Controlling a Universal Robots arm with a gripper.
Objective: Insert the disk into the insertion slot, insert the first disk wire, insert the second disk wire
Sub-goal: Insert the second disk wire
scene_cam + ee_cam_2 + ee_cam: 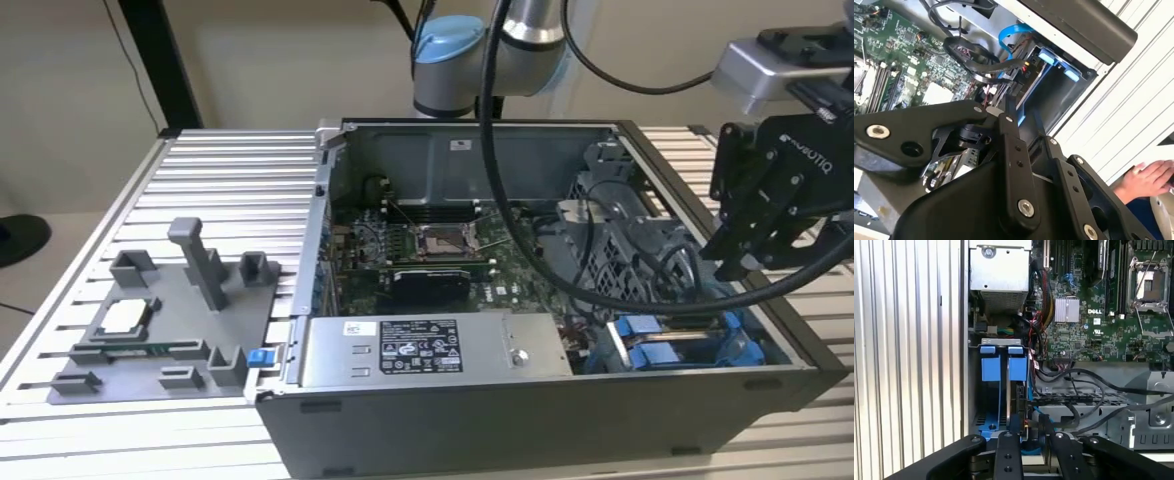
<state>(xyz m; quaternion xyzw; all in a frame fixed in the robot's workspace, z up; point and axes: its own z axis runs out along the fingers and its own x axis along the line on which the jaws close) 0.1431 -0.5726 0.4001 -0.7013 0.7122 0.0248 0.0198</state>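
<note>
Slats of an aluminium table run nearest in the exterior view. A grey fixture tray lies on them toward that view's left, with small parts standing in its recesses. Just beside it stands an open computer case.

Inside the case, against its near wall, sits a grey power-supply box with a black-and-white sticker. The insertion slot is beside it toward the exterior view's right, in the case's near corner, its bright blue rails and tabs standing out against dark metal. In the first wrist view the slot shows two blue tabs side by side over a deep bay. Whether the disk sits in it I cannot tell.

The gripper hangs above that corner of the case, over the slot. In both wrist views its jaws stand open with nothing pinched between them, and black cables cross below.

Farther in, a green motherboard lies flat on the case floor. In the second wrist view a person's hand rests beyond the case, over the slats.
</note>
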